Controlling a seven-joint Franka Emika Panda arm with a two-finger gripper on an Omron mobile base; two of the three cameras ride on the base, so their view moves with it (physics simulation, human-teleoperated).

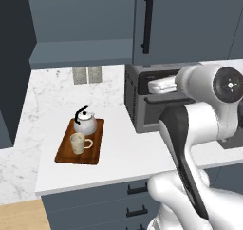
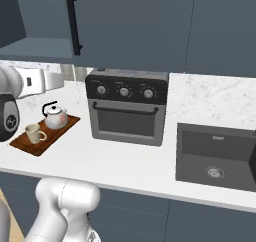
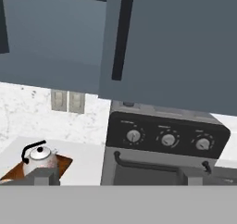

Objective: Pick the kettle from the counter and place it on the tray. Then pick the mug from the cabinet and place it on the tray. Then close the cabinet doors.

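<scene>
The reddish-brown tray (image 1: 95, 150) lies on the white marble counter (image 1: 123, 148), left of the oven. On it stand the silvery kettle (image 1: 85, 123) at the far end and the beige mug (image 1: 79, 143) at the near end; both also show as kettle (image 2: 55, 117) and mug (image 2: 33, 133). My gripper (image 3: 119, 176) is open, nothing between its fingertips (image 3: 46, 175). It hangs in front of the oven's top, facing the cabinet. The cabinet (image 1: 80, 51) stands open on the left side. Its left door (image 1: 16, 58) is swung out; its right door (image 1: 185, 20) looks shut.
A dark toaster oven (image 2: 125, 111) sits on the counter right of the tray, under the right door's black bar handle (image 3: 121, 33). A sink (image 2: 215, 156) lies further right. Wall outlets (image 1: 87, 75) are behind the tray. Drawers (image 1: 133, 200) run below the counter.
</scene>
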